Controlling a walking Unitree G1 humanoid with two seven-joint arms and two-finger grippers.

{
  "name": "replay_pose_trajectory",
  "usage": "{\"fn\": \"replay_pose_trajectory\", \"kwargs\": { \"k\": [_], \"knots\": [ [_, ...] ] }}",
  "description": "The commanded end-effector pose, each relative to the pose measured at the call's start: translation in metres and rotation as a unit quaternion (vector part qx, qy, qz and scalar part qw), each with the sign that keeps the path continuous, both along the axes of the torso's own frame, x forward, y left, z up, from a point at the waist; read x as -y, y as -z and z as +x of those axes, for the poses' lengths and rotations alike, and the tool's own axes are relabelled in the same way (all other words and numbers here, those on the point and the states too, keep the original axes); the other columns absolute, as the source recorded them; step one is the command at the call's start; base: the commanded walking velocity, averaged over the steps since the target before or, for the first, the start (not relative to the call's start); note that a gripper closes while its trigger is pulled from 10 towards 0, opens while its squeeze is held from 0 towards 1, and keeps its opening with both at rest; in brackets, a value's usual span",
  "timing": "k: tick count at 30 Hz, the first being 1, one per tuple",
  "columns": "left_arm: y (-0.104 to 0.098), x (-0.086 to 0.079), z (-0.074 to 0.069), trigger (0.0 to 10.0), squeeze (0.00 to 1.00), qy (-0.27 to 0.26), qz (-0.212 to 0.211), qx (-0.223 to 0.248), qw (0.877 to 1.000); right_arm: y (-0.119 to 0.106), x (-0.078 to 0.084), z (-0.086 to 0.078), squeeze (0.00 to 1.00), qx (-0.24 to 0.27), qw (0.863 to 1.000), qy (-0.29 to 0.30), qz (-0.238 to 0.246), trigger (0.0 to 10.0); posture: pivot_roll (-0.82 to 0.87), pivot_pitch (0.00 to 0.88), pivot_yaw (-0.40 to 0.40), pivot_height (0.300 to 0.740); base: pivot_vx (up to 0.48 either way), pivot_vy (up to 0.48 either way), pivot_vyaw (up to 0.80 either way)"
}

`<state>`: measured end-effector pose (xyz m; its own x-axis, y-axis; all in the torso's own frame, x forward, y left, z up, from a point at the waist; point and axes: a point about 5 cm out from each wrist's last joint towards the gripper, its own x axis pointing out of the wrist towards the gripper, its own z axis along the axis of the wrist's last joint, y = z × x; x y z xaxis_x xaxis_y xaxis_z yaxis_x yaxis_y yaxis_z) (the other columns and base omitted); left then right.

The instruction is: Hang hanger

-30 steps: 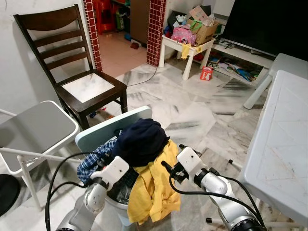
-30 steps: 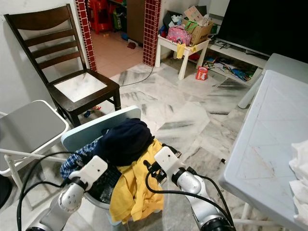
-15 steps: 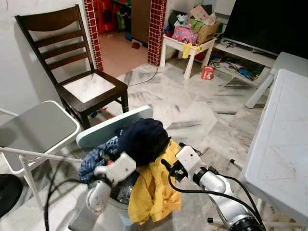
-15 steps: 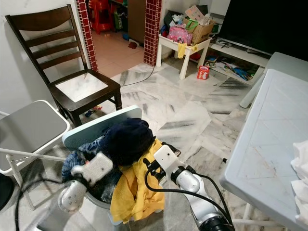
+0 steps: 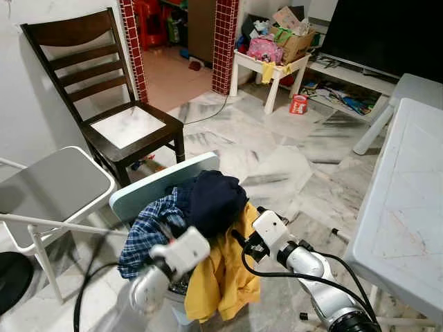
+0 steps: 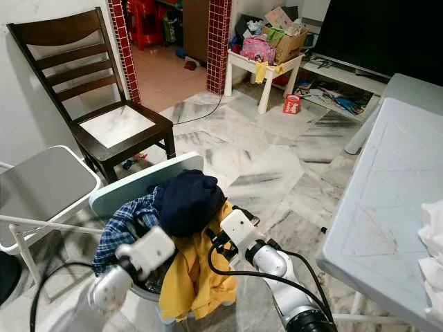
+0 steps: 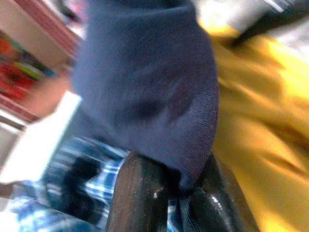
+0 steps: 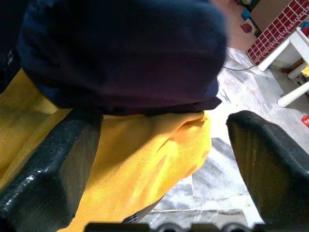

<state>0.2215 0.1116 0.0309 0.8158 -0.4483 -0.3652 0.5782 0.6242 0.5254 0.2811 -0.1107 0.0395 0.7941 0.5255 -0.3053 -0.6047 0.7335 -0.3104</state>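
Hanger placement could not be told amid a heap of three garments: a dark navy knitted garment (image 5: 211, 200) on top, a yellow cotton shirt (image 5: 221, 277) drooping down the front, and a blue-and-white plaid shirt (image 5: 149, 228) spilling to the robot's left. The heap sat in a tub against a pale blue plastic panel (image 5: 156, 183), above the grey-veined marble floor (image 5: 277, 159). The left gripper (image 7: 176, 193) reached into the pile from below, its two black fingers (image 7: 140, 193) drawn close with a fold of the navy garment pinched between them. The right gripper (image 8: 159, 164) hovered at the pile's right side with its two fingers (image 8: 48, 169) spread wide, yellow cloth in the gap between them and the navy garment just above. Two chairs stood to the left: one dark wooden ladder-back chair (image 5: 104, 90) and one white folding chair with a grey seat (image 5: 48, 187). One white plastic table (image 5: 408, 200) stood on the right.
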Motion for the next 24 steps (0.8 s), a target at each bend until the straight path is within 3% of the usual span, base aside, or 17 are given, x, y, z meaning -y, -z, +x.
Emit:
{"fn": "replay_pose_trajectory", "kwargs": {
  "k": [1, 4, 7, 11, 14, 15, 17, 20, 24],
  "knots": [
    [0.004, -0.005, -0.002, 10.0, 1.00, -0.010, 0.001, -0.023, 1.000, -0.002, 0.001, 0.002, 0.00, 0.006, 1.000, -0.001, -0.005, 10.0, 0.05, 0.000, -0.055, 0.740, 0.000, 0.000, 0.00],
    [0.004, -0.009, -0.004, 10.0, 1.00, -0.012, 0.001, -0.038, 0.999, -0.002, 0.000, 0.003, 0.00, 0.007, 1.000, -0.003, -0.005, 10.0, 0.05, 0.000, -0.057, 0.740, 0.000, 0.000, 0.00],
    [-0.003, -0.008, 0.000, 10.0, 1.00, -0.016, -0.009, -0.019, 1.000, -0.002, 0.000, 0.003, 0.00, 0.006, 1.000, -0.004, -0.006, 10.0, 0.06, 0.000, -0.059, 0.740, 0.000, 0.000, 0.00],
    [-0.026, 0.001, 0.009, 10.0, 1.00, -0.001, -0.047, 0.039, 0.998, -0.002, -0.001, 0.003, 0.00, 0.006, 1.000, -0.006, -0.007, 10.0, 0.06, 0.000, -0.061, 0.740, 0.000, 0.000, 0.00],
    [-0.052, 0.006, 0.019, 10.0, 1.00, 0.001, -0.077, 0.109, 0.991, -0.002, -0.003, 0.004, 0.00, 0.006, 1.000, -0.008, -0.006, 10.0, 0.06, 0.000, -0.059, 0.740, 0.000, 0.000, 0.00],
    [-0.052, 0.006, 0.019, 10.0, 1.00, 0.001, -0.077, 0.109, 0.991, -0.002, -0.003, 0.004, 0.00, 0.006, 1.000, -0.008, -0.006, 10.0, 0.06, 0.000, -0.059, 0.740, 0.000, 0.000, 0.00],
    [-0.067, 0.001, 0.027, 10.0, 1.00, -0.018, -0.071, 0.163, 0.984, -0.002, -0.004, 0.003, 0.00, 0.007, 1.000, -0.008, -0.005, 10.0, 0.06, 0.000, -0.059, 0.740, 0.000, 0.000, 0.00],
    [-0.080, -0.006, 0.033, 10.0, 1.00, -0.042, -0.076, 0.197, 0.977, -0.001, -0.004, 0.004, 0.00, 0.007, 1.000, -0.007, -0.004, 10.0, 0.06, 0.000, -0.052, 0.740, 0.000, 0.000, 0.00],
    [-0.087, -0.015, 0.041, 10.0, 1.00, -0.073, -0.081, 0.208, 0.972, 0.000, -0.004, 0.003, 0.00, 0.007, 1.000, -0.007, -0.004, 10.0, 0.06, 0.000, -0.050, 0.740, 0.000, 0.000, 0.00]
  ]
}}
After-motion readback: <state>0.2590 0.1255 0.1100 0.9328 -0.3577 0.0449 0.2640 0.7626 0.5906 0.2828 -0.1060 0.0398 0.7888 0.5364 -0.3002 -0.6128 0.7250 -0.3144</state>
